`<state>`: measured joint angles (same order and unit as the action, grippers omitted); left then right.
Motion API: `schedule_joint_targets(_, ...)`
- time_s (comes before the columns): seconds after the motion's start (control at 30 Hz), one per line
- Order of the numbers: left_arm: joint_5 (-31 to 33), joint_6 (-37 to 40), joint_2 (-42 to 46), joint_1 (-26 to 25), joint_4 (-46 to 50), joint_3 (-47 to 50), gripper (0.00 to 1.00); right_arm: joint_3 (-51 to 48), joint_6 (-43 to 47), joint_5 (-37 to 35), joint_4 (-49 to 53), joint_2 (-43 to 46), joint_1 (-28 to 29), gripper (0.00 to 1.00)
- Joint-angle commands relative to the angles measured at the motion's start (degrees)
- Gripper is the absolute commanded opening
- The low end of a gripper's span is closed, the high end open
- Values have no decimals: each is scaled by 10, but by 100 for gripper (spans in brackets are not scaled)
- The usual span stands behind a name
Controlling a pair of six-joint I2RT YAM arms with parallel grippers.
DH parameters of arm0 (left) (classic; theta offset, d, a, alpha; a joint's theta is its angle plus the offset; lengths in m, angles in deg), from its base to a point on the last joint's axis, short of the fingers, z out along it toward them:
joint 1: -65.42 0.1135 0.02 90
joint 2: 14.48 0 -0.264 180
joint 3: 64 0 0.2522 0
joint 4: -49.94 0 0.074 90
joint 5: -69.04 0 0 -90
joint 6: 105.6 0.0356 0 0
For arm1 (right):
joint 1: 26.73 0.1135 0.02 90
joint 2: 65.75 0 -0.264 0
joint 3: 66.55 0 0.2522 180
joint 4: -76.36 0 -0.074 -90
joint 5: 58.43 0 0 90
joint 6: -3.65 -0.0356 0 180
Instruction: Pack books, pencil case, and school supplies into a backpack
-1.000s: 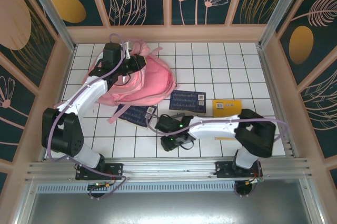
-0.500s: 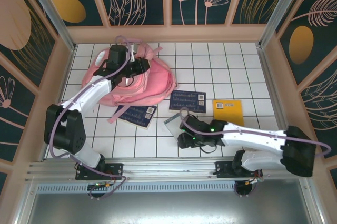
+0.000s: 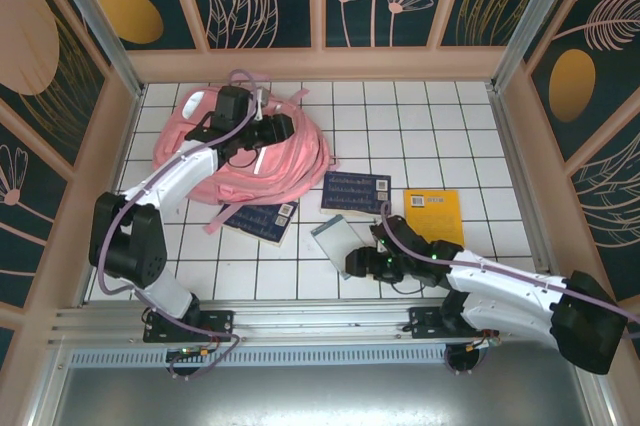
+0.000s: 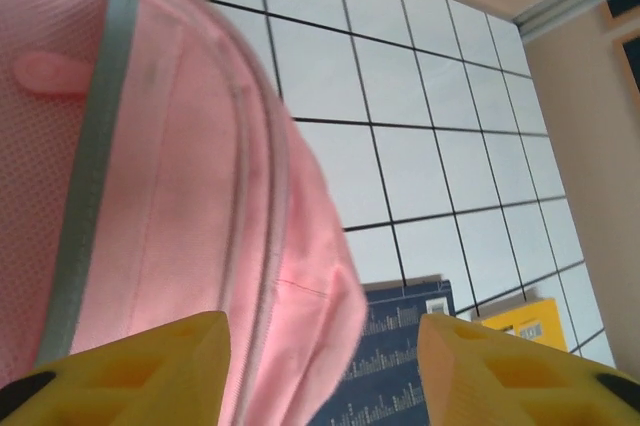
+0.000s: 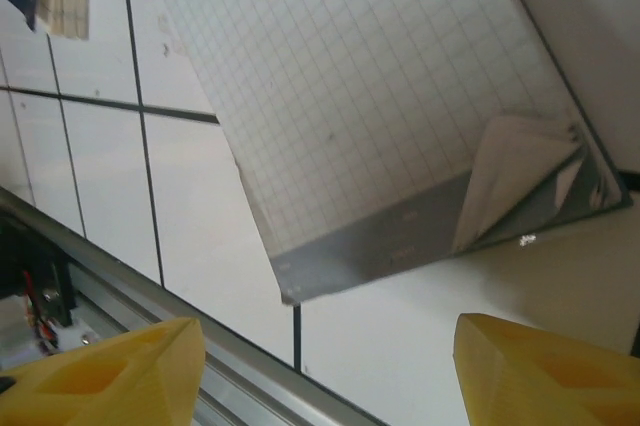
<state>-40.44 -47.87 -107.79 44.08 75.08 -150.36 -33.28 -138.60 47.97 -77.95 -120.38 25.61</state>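
With both sets of jaws released and empty, the left gripper (image 4: 322, 328) hangs over the soft pink fabric backpack (image 3: 300, 158) at 10 o'clock, and the right gripper (image 5: 327, 346) sits beside the thin grey gridded notebook (image 3: 337, 237) lying flat on the white tiled desk (image 3: 450, 126), probably light and floppy, best pinched at its curled corner.

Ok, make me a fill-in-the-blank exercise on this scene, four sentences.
1. The left gripper is above the ____ backpack.
2. ____ navy books lie on the tiles.
3. The book nearest the right-hand wall is ____.
4. The right gripper, by the grid pad, has its jaws ____.
Missing words: pink; two; yellow; open.
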Motion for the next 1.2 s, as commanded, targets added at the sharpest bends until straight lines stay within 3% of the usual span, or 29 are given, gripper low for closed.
schedule_joint_targets(0.0,20,32,40,-40,42,-18,59,-29,-22,34,-59,2,-29,67)
schedule_joint_targets(0.1,14,42,62,-81,47,20,64,-45,-28,55,-82,3,-59,67)
schedule_joint_targets(0.37,14,29,36,-183,36,106,62,-42,-11,78,-110,-46,-115,66)
schedule_joint_targets(0.53,16,7,-3,-202,-3,145,62,0,28,55,-74,-62,-149,65)
schedule_joint_targets(0.7,20,0,-45,-212,-17,162,62,5,37,75,-86,-63,-181,64)
schedule_joint_targets(0.93,34,-18,-65,-218,-23,216,62,15,53,88,-69,-78,-185,65)
schedule_joint_targets(1.17,-34,-42,-77,-219,-74,255,61,-7,17,115,-51,-68,-177,65)
